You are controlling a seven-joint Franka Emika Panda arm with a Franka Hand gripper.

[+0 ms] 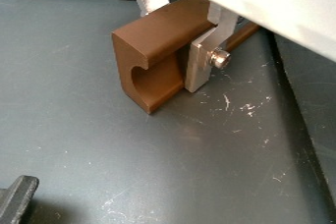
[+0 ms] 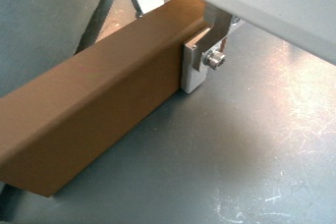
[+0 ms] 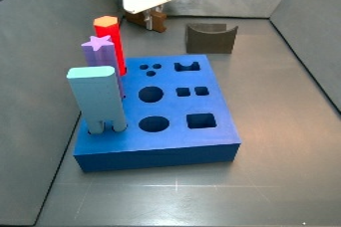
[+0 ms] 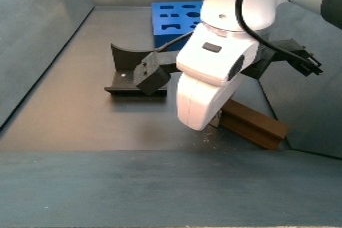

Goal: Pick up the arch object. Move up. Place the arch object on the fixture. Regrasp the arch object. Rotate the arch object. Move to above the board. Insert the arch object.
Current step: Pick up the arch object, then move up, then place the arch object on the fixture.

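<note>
On the grey floor, one arch (image 1: 155, 66) lies flat, a brown bar with a curved notch visible in its end face in a wrist view. The gripper (image 1: 182, 33) is down at it: in both wrist views the two silver fingers (image 2: 195, 63) sit against opposite long sides of the bar, pinching it. In a side view the arch (image 4: 251, 124) projects from under the white arm, near the fixture (image 4: 136, 72) but apart from it.

One fixture (image 3: 209, 38) stands past the board's far edge. One blue board (image 3: 163, 114) carries nine visible holes in its top face. Three pieces stand on its one side: one red peg (image 3: 111, 44), one purple piece (image 3: 96, 51), one pale blue block (image 3: 98, 98). The gripper (image 3: 150, 7) is beyond the board's far corner.
</note>
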